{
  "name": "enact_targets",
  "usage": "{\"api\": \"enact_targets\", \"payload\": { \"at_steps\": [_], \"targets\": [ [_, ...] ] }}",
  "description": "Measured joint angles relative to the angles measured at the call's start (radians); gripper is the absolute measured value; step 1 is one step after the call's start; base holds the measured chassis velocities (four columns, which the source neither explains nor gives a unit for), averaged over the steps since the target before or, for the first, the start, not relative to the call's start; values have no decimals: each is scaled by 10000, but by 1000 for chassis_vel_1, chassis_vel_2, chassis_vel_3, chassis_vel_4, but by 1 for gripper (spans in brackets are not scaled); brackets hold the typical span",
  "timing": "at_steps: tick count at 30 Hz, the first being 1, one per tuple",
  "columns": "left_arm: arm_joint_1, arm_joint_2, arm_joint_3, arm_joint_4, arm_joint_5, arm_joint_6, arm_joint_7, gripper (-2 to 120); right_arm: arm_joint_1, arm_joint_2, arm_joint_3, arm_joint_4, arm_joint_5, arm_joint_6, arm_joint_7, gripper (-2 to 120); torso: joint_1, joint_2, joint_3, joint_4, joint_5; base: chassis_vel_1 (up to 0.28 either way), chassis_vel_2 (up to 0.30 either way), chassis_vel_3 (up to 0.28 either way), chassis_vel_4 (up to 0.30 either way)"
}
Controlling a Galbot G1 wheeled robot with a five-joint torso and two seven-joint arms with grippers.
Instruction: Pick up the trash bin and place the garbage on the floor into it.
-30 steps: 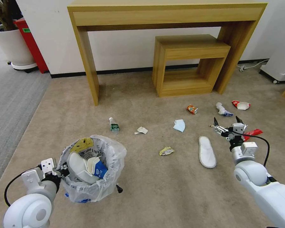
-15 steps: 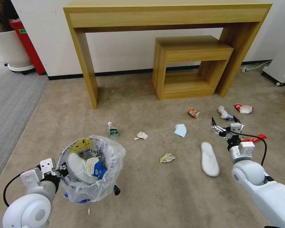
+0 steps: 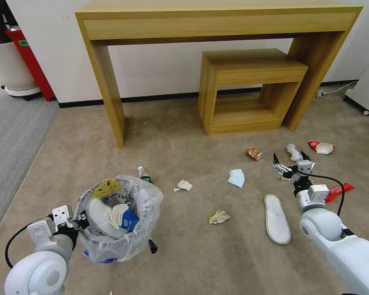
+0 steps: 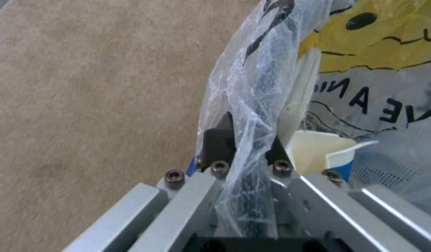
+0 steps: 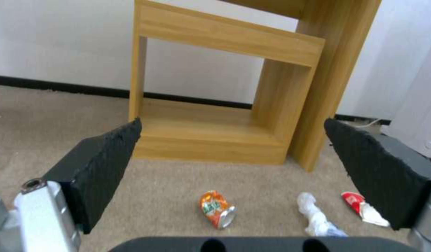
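**Bin in the left, right gripper wide open over the litter**

While the left gripper [image 3: 76, 221] is pinched onto the rim and bag of the trash bin [image 3: 118, 219], holding it low on the robot's left, the right gripper [image 3: 293, 164] hangs out front on the right with its pads [image 5: 101, 168] spread wide and nothing between them.

The key relation: the crushed can [image 5: 218, 213] sits just ahead of the open fingers, roughly centred between them in the right wrist view, lying on its side with its open end toward the camera. A crumpled white wad [image 5: 313, 215] and a red wrapper [image 5: 360, 208] lie off toward 1 pad. The white slipper [image 3: 277, 218] is beside the right arm, long axis running away from the robot. The right arm is clearly the nearer one to all of these.

The bin already holds a slipper and a blue-white carton. A blue mask [image 3: 236, 178], a paper scrap [image 3: 184, 185], a yellowish wrapper [image 3: 219, 217] and a bottle [image 3: 143, 175] are scattered on the beige carpet [image 3: 184, 135] between the 2 arms. 2 wooden tables [image 3: 233, 61] stand against the white wall.
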Motion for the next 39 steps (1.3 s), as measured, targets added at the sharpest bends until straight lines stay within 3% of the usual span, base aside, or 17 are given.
{"api": "enact_targets", "payload": {
  "at_steps": [13, 26, 27, 28, 30, 39],
  "targets": [
    [-74, -42, 80, 198, 83, -74, 22, 1, -19, 71, -117, -98, 138, -27, 188, 100, 1, 0, 2, 0, 1, -106, 108, 100, -108],
    [-158, -75, 115, 411, 107, -167, 40, 1, -787, -624, -333, 546, 2579, -1971, 1331, 100, 0, 0, -1, 0, 1, -3, 4, 3, -3],
    [-192, -95, 132, 473, 124, -196, 58, 1, -1295, -937, -245, 871, 3530, -2685, 1496, 100, 0, 0, -1, 0, 3, 0, 0, 0, 0],
    [-192, -95, 132, 473, 124, -196, 58, 1, -1295, -937, -245, 871, 3530, -2685, 1496, 100, 0, 0, -1, 0, 3, 0, 0, 0, 0],
    [-250, -122, 174, 538, 140, -222, 71, 1, -2052, -1309, -206, 1186, 4297, -3538, 1710, 100, 0, 0, 0, -1, 1, 0, 0, 0, 0],
    [-221, -185, 213, 660, 256, -331, 154, 1, -2915, -1215, -616, 595, 3687, -4082, 1890, 100, 0, 0, 0, 0, 4, 0, 0, 0, 0]
  ]
}}
